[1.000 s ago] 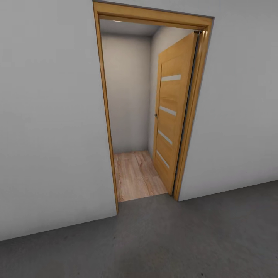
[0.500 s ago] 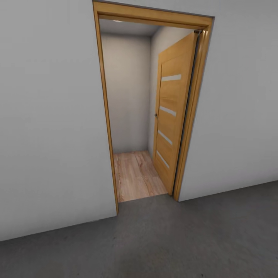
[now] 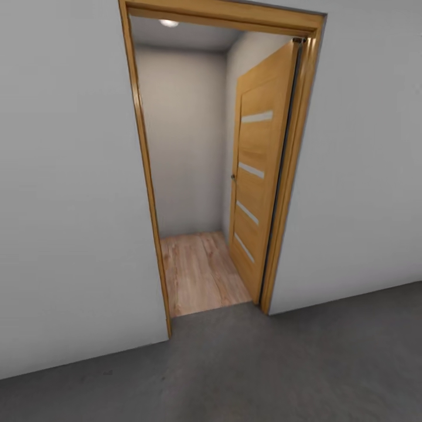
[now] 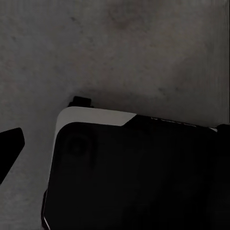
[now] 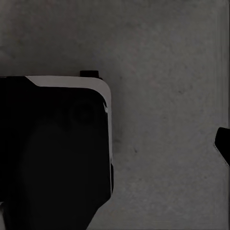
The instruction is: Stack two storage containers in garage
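The two storage containers are out of view. The head view looks across the dark grey concrete floor at a grey-white wall with an open doorway. Both wrist views look down on this same floor. A single dark fingertip pokes in at the edge of the left wrist view, and another fingertip at the edge of the right wrist view. Nothing is seen held by either gripper, and their state cannot be read.
A wooden door frame surrounds the opening. Its wooden door with pale glass strips is swung inward on the right. Beyond lies light wood plank flooring and a back wall. A black, white-edged body of the robot sits below both wrists.
The head view has shifted: the doorway now looks wider, its left post sits further left, and a ceiling light shows inside. Nothing in the scene itself has moved.
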